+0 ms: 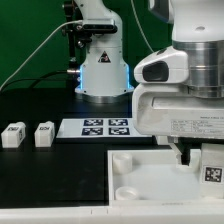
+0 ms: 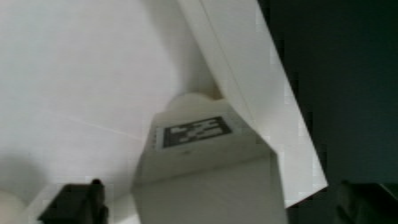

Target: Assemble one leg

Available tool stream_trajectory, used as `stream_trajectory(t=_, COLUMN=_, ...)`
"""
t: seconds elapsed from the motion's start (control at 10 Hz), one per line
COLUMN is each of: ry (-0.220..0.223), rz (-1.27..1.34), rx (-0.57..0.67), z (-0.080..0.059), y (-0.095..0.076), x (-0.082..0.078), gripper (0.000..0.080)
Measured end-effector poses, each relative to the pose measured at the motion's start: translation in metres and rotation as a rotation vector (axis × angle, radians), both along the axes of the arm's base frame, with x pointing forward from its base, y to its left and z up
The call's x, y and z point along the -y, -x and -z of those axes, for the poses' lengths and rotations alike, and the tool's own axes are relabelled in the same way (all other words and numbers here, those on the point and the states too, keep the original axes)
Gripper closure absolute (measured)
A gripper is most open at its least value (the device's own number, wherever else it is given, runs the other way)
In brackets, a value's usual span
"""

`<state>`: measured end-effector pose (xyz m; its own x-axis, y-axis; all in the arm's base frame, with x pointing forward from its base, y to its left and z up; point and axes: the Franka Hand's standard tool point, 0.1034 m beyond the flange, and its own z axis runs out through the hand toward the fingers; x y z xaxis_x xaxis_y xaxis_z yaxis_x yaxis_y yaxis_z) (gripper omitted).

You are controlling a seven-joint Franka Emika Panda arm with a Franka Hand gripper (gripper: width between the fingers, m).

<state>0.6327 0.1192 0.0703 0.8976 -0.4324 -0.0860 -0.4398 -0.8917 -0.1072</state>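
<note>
A white leg with a black-and-white tag stands upright at the right end of the large white panel, at the exterior view's right edge. In the wrist view the same leg rises between my two dark fingers, with a gap showing on each side. My gripper hangs over this leg and is open around it. Two more legs lie side by side on the black table at the exterior view's left.
The marker board lies flat behind the panel. My own arm's base with a blue glow stands at the back. The panel has round sockets near its corners.
</note>
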Motion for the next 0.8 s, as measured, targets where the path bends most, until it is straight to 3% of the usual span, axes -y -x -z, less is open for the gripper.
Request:
stream_trajectory(t=0.2, ry=0.001, rz=0.026, rx=-0.004, z=0.0, y=0.0001, x=-0.0002, gripper=0.0403)
stream_trajectory(t=0.3, ry=0.003, rz=0.038, rx=-0.006, z=0.0003, y=0.0002, x=0.001, gripper=0.0403)
stream_trajectory(t=0.4, ry=0.007, rz=0.185, rx=-0.025, z=0.0004, y=0.0001, x=0.0025, gripper=0.0502)
stream_trajectory(t=0.8, ry=0.015, rz=0.62, rx=-0.085, z=-0.0001, y=-0.001, x=0.0041, gripper=0.0504)
